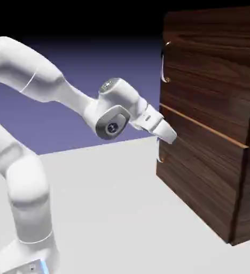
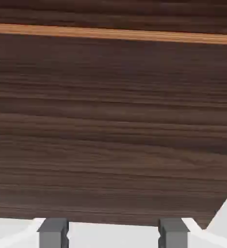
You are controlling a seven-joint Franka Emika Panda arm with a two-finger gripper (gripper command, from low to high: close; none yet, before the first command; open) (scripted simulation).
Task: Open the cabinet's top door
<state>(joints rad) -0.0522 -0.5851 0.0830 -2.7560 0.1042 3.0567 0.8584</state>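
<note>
plain wood-grain cabinet (image 1: 212, 107), open hand (image 1: 169, 135)

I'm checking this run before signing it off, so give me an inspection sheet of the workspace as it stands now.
Surface: pale grey table, bare around the arm.
Job's things: dark wood-grain cabinet stands on the table at the right of the exterior view. The top door looks closed, its silver handle untouched. The lower door fills the hand view, below an orange-tan edge strip.
Clutter: nothing seen.
Grippers: end effector is open and empty, close to the lower door's front, beneath the top door's handle; contact cannot be told.
Cables: nothing seen.
Surroundings: plain blue-violet backdrop, dark toward the top.
</note>
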